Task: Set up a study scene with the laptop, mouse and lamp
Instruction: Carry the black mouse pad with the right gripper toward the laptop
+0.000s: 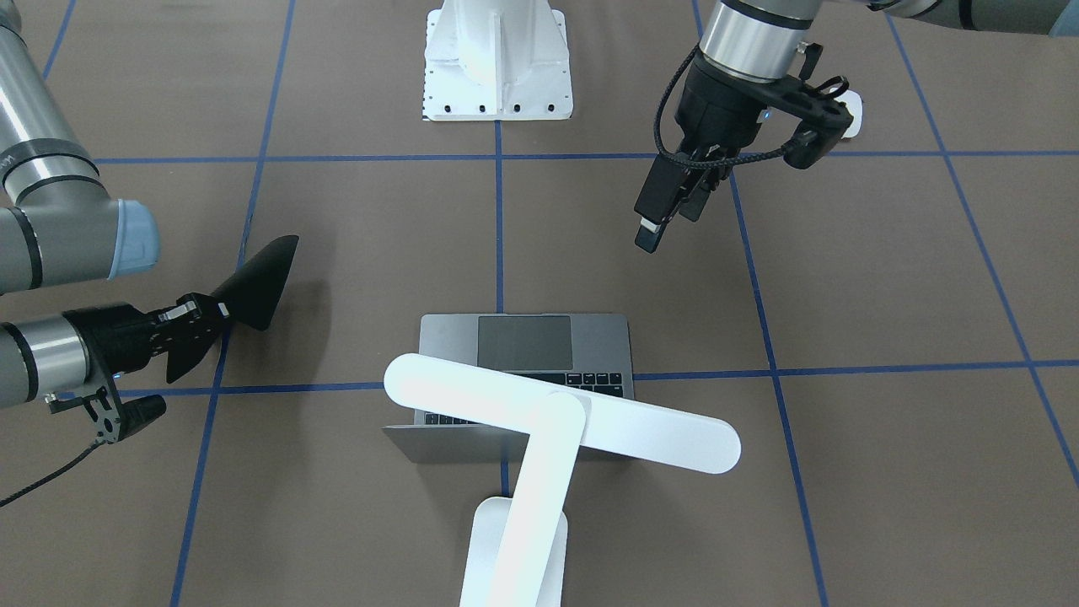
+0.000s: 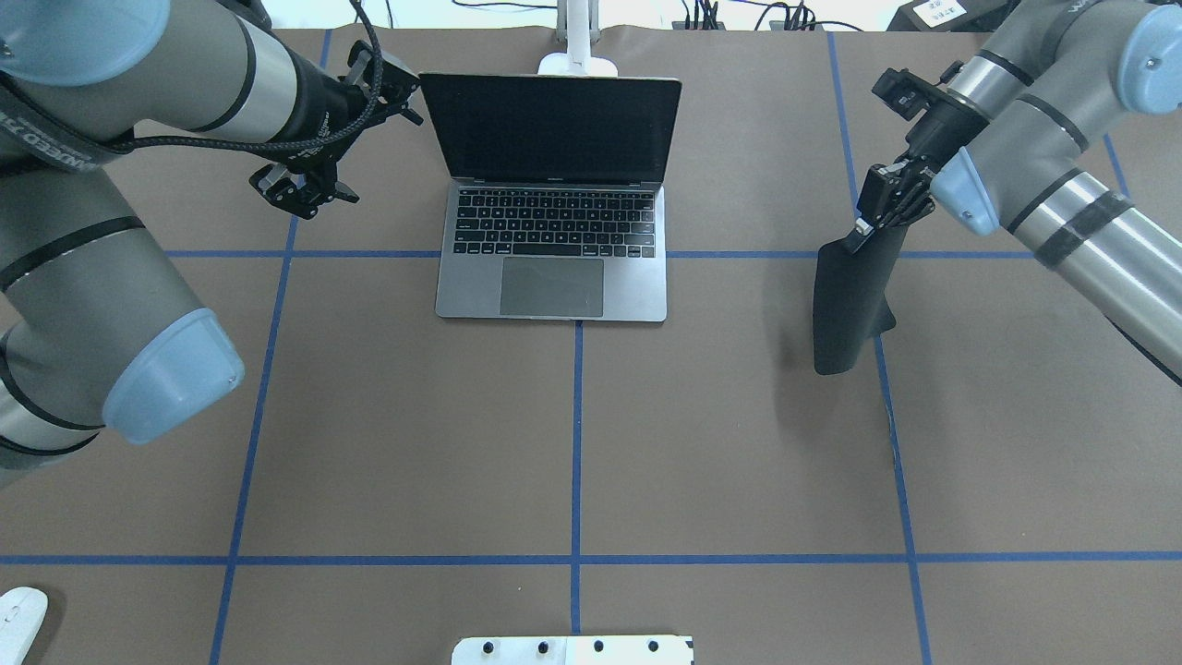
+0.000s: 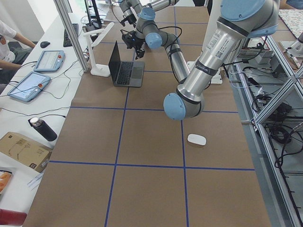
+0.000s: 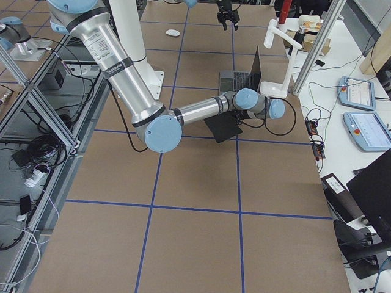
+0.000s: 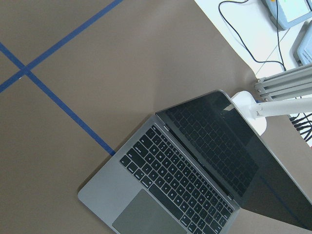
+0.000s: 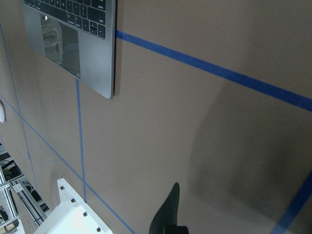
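Observation:
The laptop [image 2: 554, 231] stands open at the table's far middle, screen dark; it also shows in the front view [image 1: 523, 341] and in the left wrist view [image 5: 185, 175]. The lamp [image 1: 560, 413] stands behind it, its bar head over the lid. The mouse [image 2: 18, 621] lies at the near left corner, far from both grippers. My left gripper [image 2: 305, 189] hovers open and empty just left of the laptop's screen. My right gripper [image 2: 879, 214] is shut on the top edge of a black mat [image 2: 850, 300], which hangs tilted above the table to the right of the laptop.
The white bolted pedestal [image 2: 572, 650] sits at the near middle edge. Blue tape lines cross the brown table [image 2: 416, 443]. Tablets, cables and a bottle [image 3: 43, 128] lie beyond the far edge.

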`<state>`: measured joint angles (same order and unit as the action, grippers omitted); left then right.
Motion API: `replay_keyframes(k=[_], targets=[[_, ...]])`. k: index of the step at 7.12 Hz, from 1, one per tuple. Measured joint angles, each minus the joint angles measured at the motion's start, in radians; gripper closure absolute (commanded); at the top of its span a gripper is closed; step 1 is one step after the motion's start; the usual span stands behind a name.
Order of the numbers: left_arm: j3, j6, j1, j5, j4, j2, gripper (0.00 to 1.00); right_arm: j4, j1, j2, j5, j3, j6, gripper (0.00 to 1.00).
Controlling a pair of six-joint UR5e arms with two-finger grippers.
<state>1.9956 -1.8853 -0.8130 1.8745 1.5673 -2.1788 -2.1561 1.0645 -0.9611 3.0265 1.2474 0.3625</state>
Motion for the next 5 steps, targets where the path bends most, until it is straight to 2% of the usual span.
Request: replay_keyframes(k=[3,4,5], targets=[[0.006,0.0,-0.001,0.0,-0.004,-0.001,0.01,0.038,-0.036,0.103,0.012,-0.118,-0.019,1.0],[0.007,0.0,-0.001,0.0,-0.004,-0.001,0.01,0.046,-0.045,0.128,0.019,-0.144,-0.02,0.78],[0.007,0.0,-0.002,0.0,-0.004,-0.001,0.01,0.059,-0.053,0.144,0.022,-0.164,-0.021,0.02]])
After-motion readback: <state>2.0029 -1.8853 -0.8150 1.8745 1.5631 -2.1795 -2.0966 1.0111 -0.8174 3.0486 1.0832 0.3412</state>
